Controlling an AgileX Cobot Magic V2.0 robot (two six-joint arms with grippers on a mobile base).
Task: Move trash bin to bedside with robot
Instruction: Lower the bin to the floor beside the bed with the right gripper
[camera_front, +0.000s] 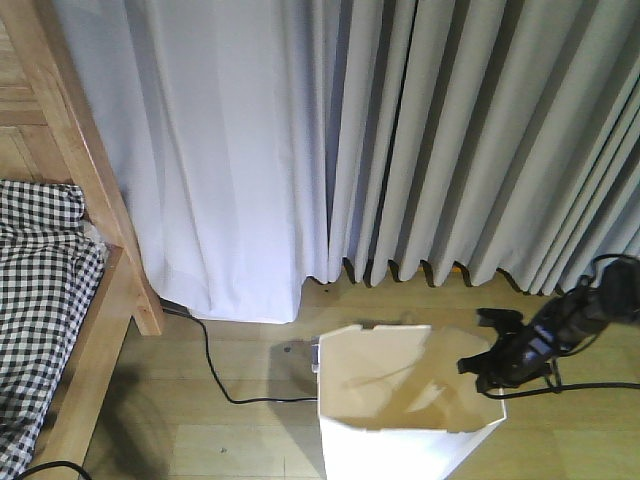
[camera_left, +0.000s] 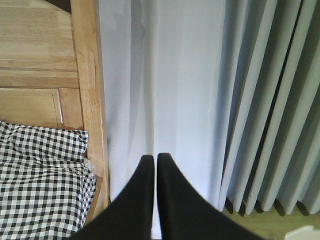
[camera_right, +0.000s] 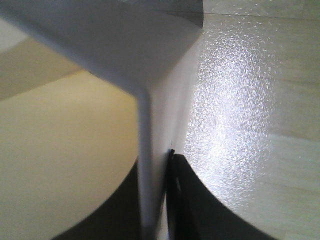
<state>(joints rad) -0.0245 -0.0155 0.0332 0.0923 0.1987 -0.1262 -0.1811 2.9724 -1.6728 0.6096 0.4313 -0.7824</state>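
The white trash bin (camera_front: 400, 445) stands on the wood floor at lower centre, its cream inside showing. My right gripper (camera_front: 488, 372) is at the bin's right rim. In the right wrist view that gripper (camera_right: 154, 166) is shut on the thin bin wall (camera_right: 125, 50), one finger inside and one outside. The bed is at the left, with a light wooden post (camera_front: 95, 180) and checked bedding (camera_front: 40, 300). A gap of floor lies between bin and bed. My left gripper (camera_left: 154, 158) is shut on nothing and points at the curtain beside the bed post (camera_left: 90, 100) and bedding (camera_left: 40, 185).
Grey-white curtains (camera_front: 400, 130) hang to the floor right behind the bin. A loose black cable (camera_front: 215, 375) runs over the floor between the bed post and the bin. Black cables (camera_front: 600, 385) trail from the right arm. Bare wood floor (camera_right: 250, 100) lies right of the bin.
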